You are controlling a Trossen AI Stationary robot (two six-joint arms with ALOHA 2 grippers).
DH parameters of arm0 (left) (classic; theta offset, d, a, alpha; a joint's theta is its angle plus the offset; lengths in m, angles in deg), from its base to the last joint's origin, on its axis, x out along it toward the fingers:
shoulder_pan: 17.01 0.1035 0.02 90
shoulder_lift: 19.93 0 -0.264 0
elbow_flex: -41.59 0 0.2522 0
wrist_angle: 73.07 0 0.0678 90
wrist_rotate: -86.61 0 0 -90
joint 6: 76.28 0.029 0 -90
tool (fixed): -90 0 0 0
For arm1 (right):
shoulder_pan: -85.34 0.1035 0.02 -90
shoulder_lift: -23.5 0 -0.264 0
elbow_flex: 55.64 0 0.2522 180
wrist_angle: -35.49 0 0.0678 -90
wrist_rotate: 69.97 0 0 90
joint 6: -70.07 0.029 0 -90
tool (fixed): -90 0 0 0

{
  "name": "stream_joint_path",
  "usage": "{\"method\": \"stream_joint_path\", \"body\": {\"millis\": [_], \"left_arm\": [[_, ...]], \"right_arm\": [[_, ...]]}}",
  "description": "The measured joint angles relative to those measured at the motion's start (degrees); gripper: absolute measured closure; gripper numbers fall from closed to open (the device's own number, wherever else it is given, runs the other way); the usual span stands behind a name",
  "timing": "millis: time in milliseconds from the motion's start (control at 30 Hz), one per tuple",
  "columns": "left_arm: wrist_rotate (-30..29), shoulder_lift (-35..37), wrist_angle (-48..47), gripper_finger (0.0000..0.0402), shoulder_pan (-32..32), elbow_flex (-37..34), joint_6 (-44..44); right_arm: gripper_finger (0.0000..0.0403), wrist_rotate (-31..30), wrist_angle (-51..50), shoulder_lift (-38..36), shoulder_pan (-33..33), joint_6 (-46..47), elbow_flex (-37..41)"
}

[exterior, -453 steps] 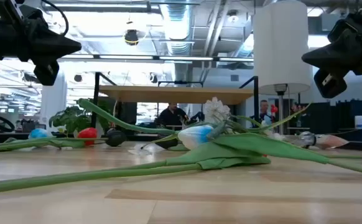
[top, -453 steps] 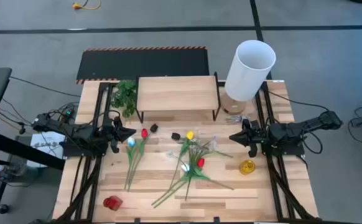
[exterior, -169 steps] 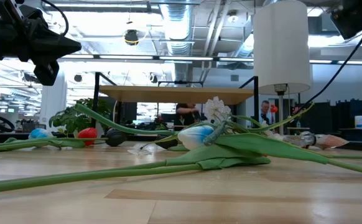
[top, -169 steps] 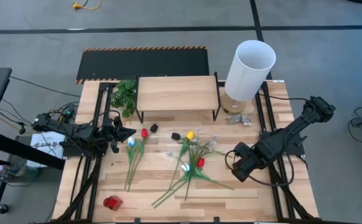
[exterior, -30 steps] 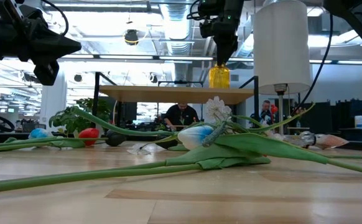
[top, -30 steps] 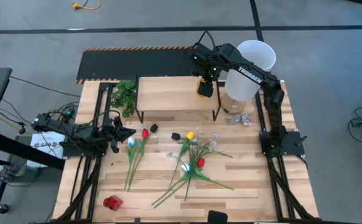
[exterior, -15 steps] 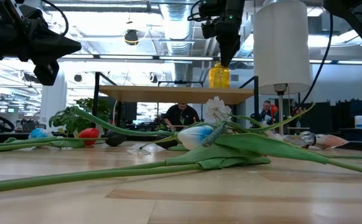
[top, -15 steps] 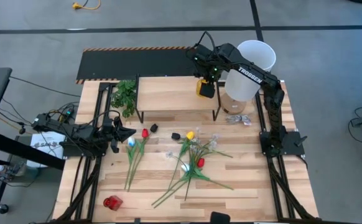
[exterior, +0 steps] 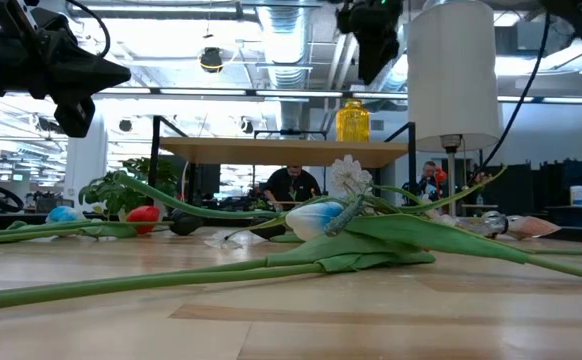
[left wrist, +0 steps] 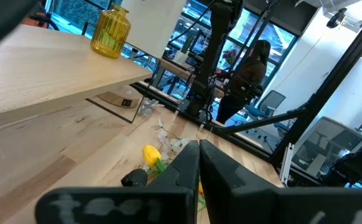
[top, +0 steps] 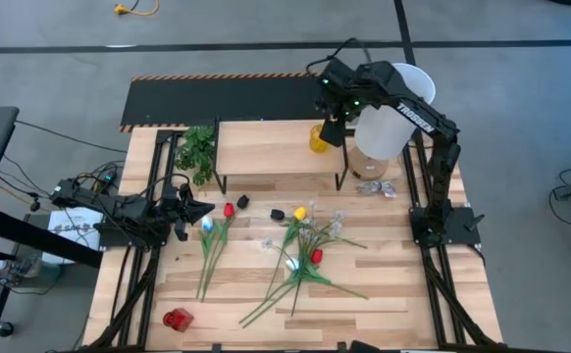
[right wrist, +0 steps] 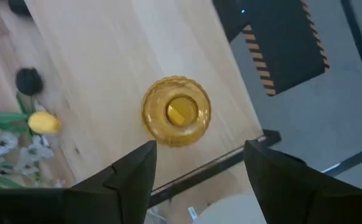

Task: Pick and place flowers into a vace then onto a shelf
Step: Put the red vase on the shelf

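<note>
Right pincer (top: pixel 331 126) — fingers part open, holding nothing, hanging above the shelf's (top: pixel 266 147) end nearest the tall white cylinder (top: pixel 393 108). Directly beneath it in its wrist view: the yellow glass vase (right wrist: pixel 176 111), upright on the shelf board close to that edge, clear of both fingers, mouth facing up. Vase is ribbed, amber-yellow, narrow-necked; looks empty.

Judgement on the step: vase is set down and the pincer is free, so the lift-away is already under way. Best done straight up until the fingertips are well above the vase neck, then swing toward the flowers; a sideways sweep lower down could clip the neck and tip the vase off the near shelf edge.

Further from the pincer, down on the surface (top: pixel 364 314) in front of the shelf: the flowers (top: pixel 300 250) lie flat in a loose tangle, stems crossing. Yellow tulip head (top: pixel 299 212) and black head (top: pixel 277 213) nearest the shelf, red head (top: pixel 316 256) and a white-blue head within the bunch, small white blossom sprays among them. A second group of three off toward the left arm, one with a red head (top: pixel 228 209). Stems long, thin, overlapping — picking one singly will need a grasp at a free stretch of stem.

Left pincer (top: pixel 202 209) — closed, empty, waiting well above the surface beside that second group
</note>
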Motion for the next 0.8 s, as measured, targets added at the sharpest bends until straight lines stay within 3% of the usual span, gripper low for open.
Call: {"method": "stream_joint_path", "body": {"millis": [167,433,667,800], "left_arm": [[0.0,0.0,0.0,0.0401,0.0,0.0,0.0],[0.3,0.0,0.0,0.0401,0.0,0.0,0.0],[1.1,0.0,0.0,0.0401,0.0,0.0,0.0],[1.1,0.0,0.0,0.0401,0.0,0.0,0.0]], "right_arm": [[0.0168,1.8,0.0,-4.6,2.4,6.1,0.0],[0.0177,13.9,0.0,-12.2,11.6,15.4,-0.1],[0.0197,13.8,0.0,-15.5,25.4,21.7,-0.1],[0.0212,10.0,0.0,-15.8,33.3,25.9,-0.1]]}}
